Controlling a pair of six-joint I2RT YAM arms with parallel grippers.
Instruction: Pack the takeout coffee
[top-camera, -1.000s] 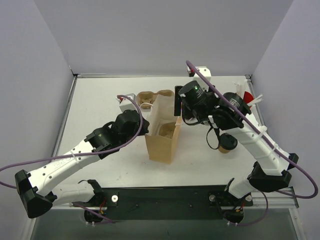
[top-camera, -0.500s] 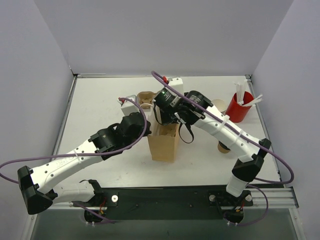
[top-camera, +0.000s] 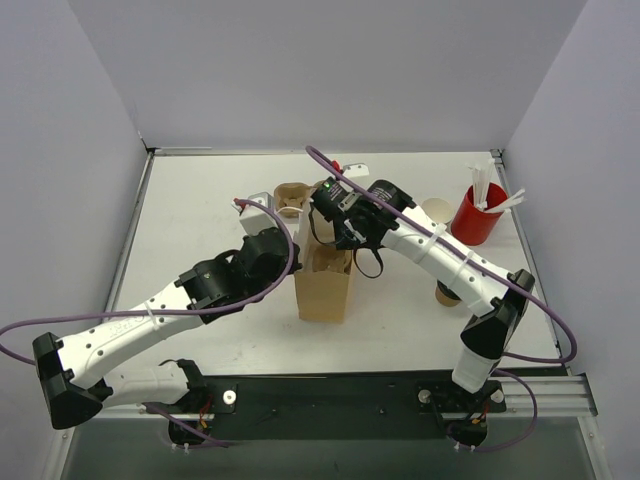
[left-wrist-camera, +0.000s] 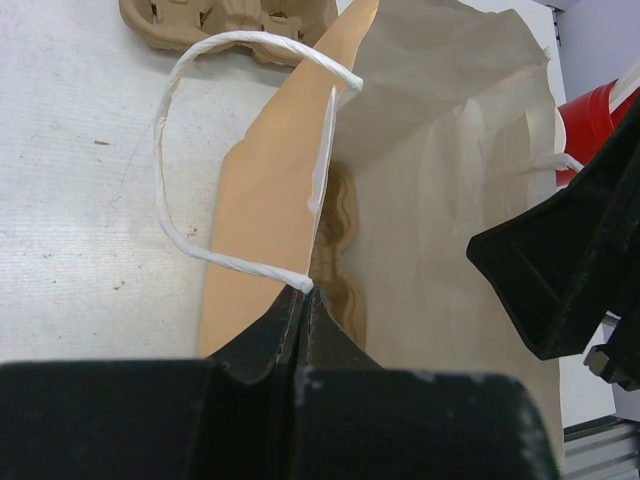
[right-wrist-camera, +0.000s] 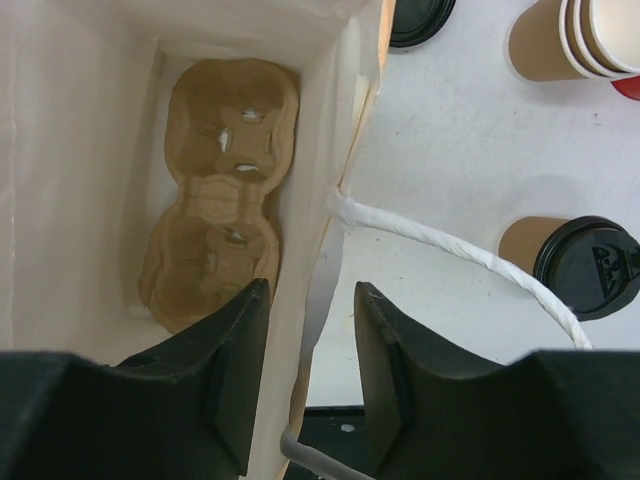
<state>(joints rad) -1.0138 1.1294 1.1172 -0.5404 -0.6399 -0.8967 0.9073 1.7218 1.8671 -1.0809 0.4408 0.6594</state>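
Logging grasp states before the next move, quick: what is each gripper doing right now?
Left gripper: closed, pinching the paper bag wall by its handle.
Right gripper: open, fingers astride the bag's other wall.

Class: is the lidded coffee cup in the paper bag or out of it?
Out. The lidded coffee cup stands on the table beside the paper bag; inside lies only a cup carrier.

left tool (left-wrist-camera: 303, 297) pinched closed; right tool (right-wrist-camera: 310, 300) spread

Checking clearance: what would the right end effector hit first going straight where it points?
Likely the paper bag's side wall, standing between the right end effector's open fingers; the cup carrier lies deeper.
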